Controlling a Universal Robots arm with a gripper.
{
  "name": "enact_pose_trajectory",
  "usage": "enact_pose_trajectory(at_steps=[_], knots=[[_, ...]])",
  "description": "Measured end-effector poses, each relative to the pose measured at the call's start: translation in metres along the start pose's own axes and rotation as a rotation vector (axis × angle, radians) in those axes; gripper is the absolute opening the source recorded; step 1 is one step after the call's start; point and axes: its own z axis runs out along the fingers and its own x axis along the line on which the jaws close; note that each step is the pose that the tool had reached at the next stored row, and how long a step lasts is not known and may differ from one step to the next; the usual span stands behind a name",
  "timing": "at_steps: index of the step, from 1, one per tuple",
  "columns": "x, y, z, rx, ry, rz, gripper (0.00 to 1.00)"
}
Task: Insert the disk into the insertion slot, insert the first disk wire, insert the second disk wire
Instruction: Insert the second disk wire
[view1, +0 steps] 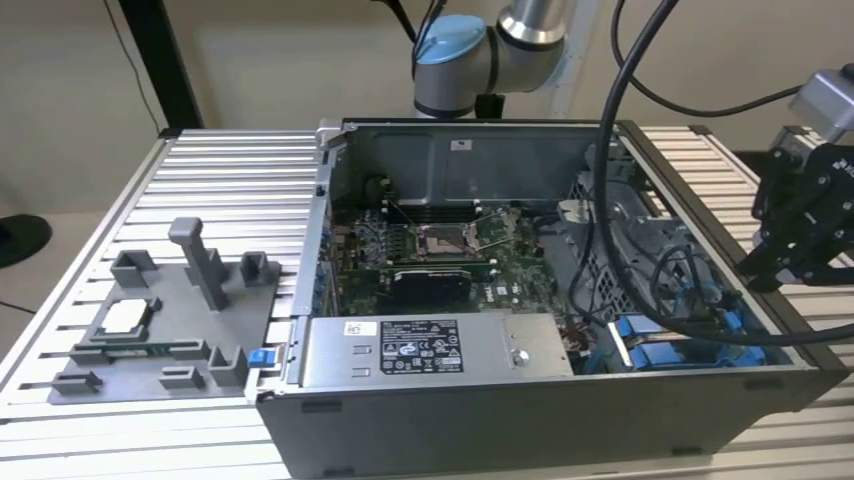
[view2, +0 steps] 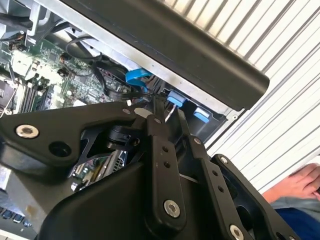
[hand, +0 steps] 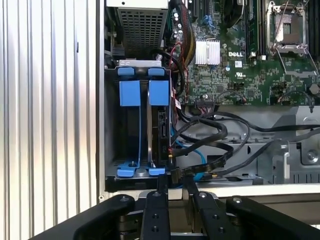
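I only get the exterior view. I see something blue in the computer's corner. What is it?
Observer: In the first wrist view, it is two blue carriers standing side by side in the drive bay.
Operator: Are there wires near them?
Observer: Yes. Black wires and one blue wire curl right beside the bay.
Operator: Is anybody close to the robot?
Observer: In the second wrist view, a person's hand is close beside the slatted table.
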Motion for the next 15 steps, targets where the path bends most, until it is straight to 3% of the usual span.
enact_pose_trajectory(at_steps=[3, 4, 12, 15], knots=[[0.0002, -0.0002, 0.0021, -0.0123, 0.0004, 0.001, 0.0], [0.0003, -0.0004, 0.0029, -0.0162, 0.0004, 0.002, 1.0], [0.0015, -0.003, 0.0099, -0.0472, 0.0015, 0.004, 1.0], [0.0026, -0.0045, 0.0128, -0.0498, 0.0007, 0.005, 1.0]])
